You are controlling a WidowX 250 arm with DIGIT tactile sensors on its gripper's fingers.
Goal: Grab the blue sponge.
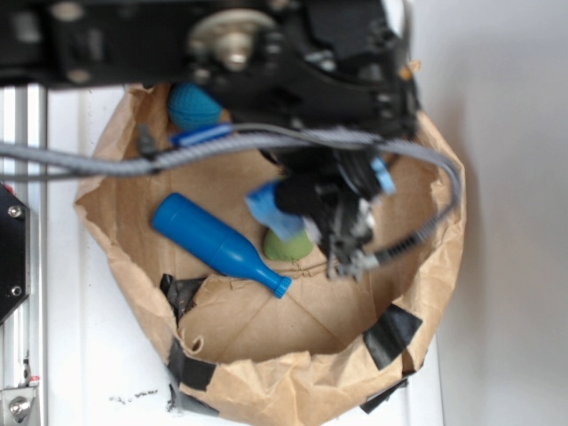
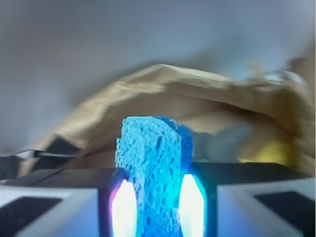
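Clamping blue sponge [image 2: 154,168], hand [image 2: 155,205].

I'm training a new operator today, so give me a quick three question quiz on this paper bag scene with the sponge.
1. True or false: the tool is shut on the blue sponge.
2. In the exterior view, which object lies left of the sponge: (a) blue bottle, (b) metal spoon, (c) red cup?
3. What holds all the objects?

Key:
1. True; the wrist view shows the sponge squeezed between both fingers.
2. (a).
3. A brown paper bag with black tape patches.
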